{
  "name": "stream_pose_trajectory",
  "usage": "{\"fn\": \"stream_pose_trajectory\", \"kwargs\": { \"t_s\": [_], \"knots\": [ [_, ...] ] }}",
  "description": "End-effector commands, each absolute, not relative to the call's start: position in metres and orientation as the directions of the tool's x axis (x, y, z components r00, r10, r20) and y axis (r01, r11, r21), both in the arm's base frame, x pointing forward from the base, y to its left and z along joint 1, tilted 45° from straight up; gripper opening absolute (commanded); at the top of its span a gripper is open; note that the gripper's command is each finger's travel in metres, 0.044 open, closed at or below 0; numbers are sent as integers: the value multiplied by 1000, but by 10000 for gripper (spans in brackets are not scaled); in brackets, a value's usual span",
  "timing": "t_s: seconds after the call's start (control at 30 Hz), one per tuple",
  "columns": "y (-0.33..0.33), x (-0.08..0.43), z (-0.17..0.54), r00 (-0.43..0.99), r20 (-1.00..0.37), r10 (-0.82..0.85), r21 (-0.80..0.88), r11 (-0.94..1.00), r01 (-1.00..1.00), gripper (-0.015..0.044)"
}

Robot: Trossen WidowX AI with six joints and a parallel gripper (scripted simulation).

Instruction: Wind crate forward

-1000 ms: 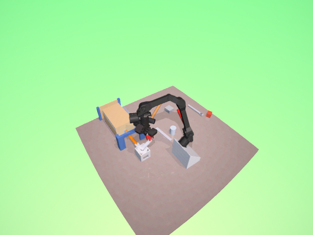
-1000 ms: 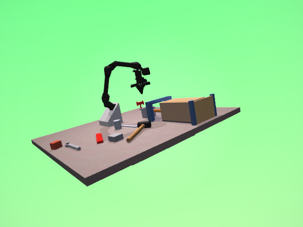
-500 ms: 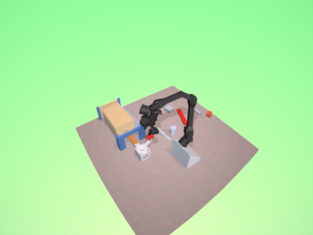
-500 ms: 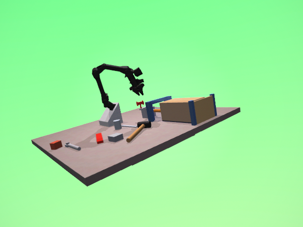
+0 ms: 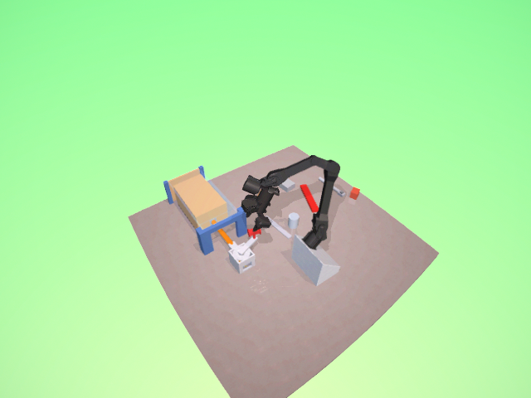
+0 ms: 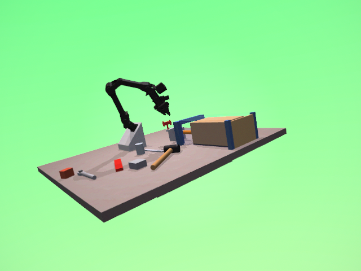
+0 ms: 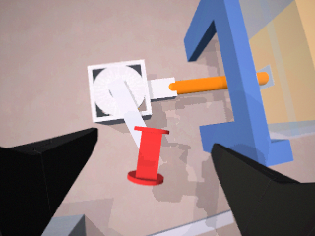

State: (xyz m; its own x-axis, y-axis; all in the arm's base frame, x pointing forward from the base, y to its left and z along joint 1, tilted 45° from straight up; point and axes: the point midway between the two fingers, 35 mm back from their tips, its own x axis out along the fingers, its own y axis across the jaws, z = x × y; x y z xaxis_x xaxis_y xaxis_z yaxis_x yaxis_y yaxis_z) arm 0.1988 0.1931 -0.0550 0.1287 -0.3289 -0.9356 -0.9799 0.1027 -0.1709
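Note:
The winch handle's pale crank arm (image 5: 248, 245) (image 7: 129, 109) sits on top of the white winch (image 5: 247, 266) (image 6: 174, 134) (image 7: 94, 100). Its red grip (image 5: 254, 232) (image 6: 167, 123) (image 7: 150, 154) stands upright at the arm's outer end. My gripper (image 5: 253, 219) (image 6: 167, 114) (image 7: 156, 141) is open and empty above the red grip, which shows between the fingers in the wrist view. An orange strap (image 5: 225, 236) (image 6: 186, 132) (image 7: 199, 85) runs from the winch under the blue steel frame (image 5: 221, 225) (image 6: 178, 132) (image 7: 241, 84) to the tan crate (image 5: 199, 199) (image 6: 208, 134). The crate looks flat, with a gap before the frame.
A grey cylinder (image 5: 293, 220) (image 6: 139, 148), a thin pale bar (image 5: 280, 227), a mallet (image 6: 161, 158) and a grey block (image 5: 286, 185) (image 6: 137, 164) lie beside the rack. A red bar (image 5: 309, 197) (image 6: 118, 165), a wrench (image 6: 87, 175) and an orange-red block (image 5: 354, 193) (image 6: 66, 173) are farther away.

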Motion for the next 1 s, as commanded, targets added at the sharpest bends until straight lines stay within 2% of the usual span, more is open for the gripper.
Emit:
{"fn": "stream_pose_trajectory", "kwargs": {
  "t_s": [0.0,0.97],
  "knots": [
    [185,197,-61,119,-935,-334,-164,110,-980,440],
    [152,201,-96,119,-935,-334,-164,110,-980,440]
  ]
}}
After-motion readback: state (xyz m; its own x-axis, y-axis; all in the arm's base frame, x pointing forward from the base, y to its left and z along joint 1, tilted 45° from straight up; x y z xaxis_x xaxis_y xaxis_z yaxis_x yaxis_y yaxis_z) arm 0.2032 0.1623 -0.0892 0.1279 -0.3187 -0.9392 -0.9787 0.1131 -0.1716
